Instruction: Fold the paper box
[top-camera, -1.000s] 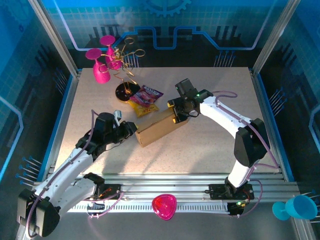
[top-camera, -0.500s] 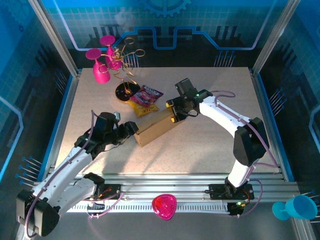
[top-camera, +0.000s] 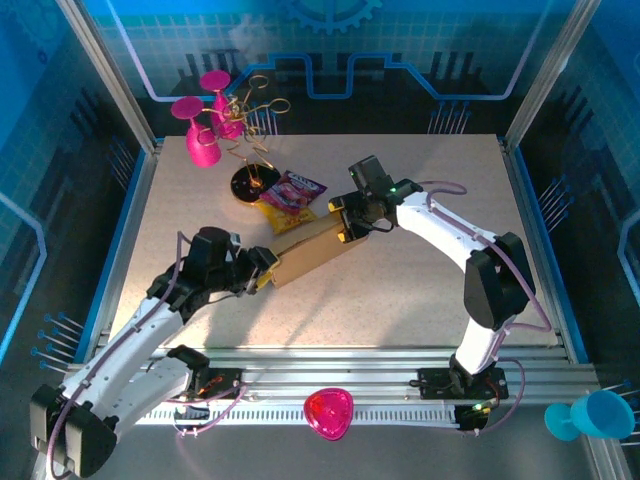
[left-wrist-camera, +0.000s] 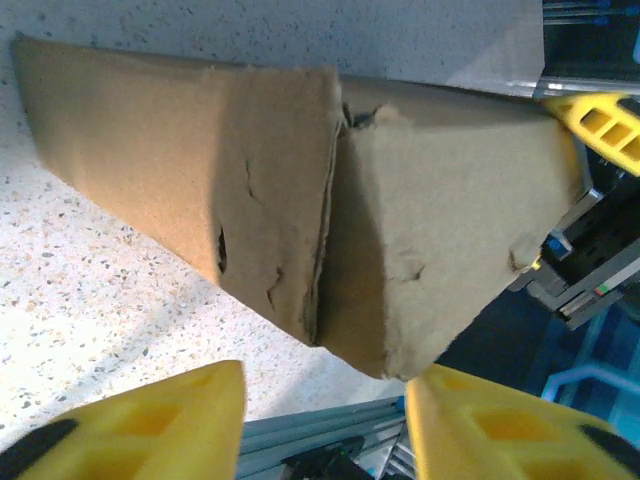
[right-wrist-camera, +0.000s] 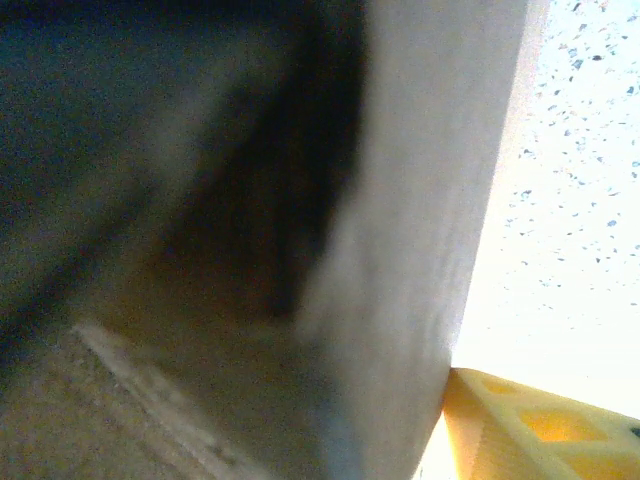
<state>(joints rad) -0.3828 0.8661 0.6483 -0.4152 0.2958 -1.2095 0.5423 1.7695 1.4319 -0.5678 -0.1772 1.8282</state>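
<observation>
Paper box (top-camera: 310, 252) of plain brown cardboard lies near the middle of the speckled table (top-camera: 420, 300), folded into a long, low shape set on a slant, its near end to the left and its far end to the right.

The left gripper (top-camera: 262, 272) sits at the near-left end of the box. Seen from the left wrist, its two yellow fingers (left-wrist-camera: 150, 420) are spread wide, holding nothing, and the creased, slightly torn end of the box (left-wrist-camera: 300, 200) stands just ahead of the gap between them.

The right gripper (top-camera: 345, 225) is at the far-right end of the box, pressed close against it. From the right wrist, a cardboard wall (right-wrist-camera: 400, 200) sits very near the lens, blurred, with one yellow finger (right-wrist-camera: 530, 430) just beside its lower edge. Whether this claw is clamped on the cardboard cannot be told.

A purple and a yellow snack packet (top-camera: 292, 193) lie just beyond the box. Farther back on the left stand pink goblets (top-camera: 200, 140) and a gold wire stand (top-camera: 250, 180) on a black base.
</observation>
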